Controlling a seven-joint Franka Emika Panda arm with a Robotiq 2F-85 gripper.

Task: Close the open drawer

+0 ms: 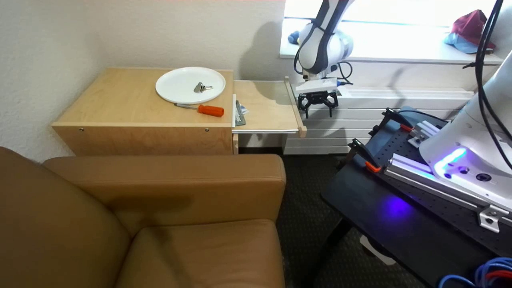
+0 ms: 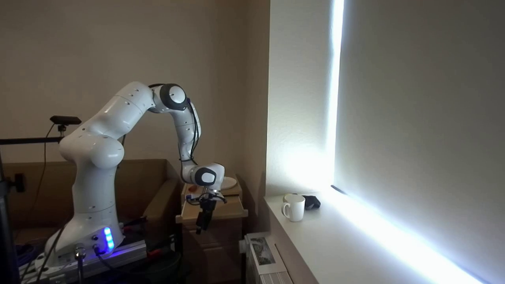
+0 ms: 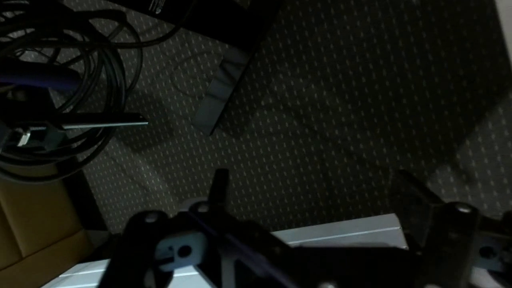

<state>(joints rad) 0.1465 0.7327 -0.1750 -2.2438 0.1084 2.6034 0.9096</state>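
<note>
The drawer (image 1: 272, 106) is shallow, light-tan wood and stands pulled out from the side table (image 1: 132, 98). A grey flat item (image 1: 239, 115) lies inside it near the table edge. The drawer (image 2: 230, 209) also shows in an exterior view, partly behind the arm. My gripper (image 1: 319, 115) points down with its fingers spread and nothing between them. It hangs just beyond the drawer's front board, apart from it as far as I can tell. The gripper (image 2: 201, 228) is seen from the side too. In the wrist view the open fingers (image 3: 311, 172) are over dark carpet; the drawer is out of view.
A white plate (image 1: 176, 86) with keys and an orange screwdriver (image 1: 211, 111) are on the tabletop. A brown sofa (image 1: 172, 172) stands before it. A white radiator (image 1: 368, 120) is behind the gripper. The black robot table (image 1: 360, 216) stands opposite. A mug (image 2: 295, 209) is on the sill.
</note>
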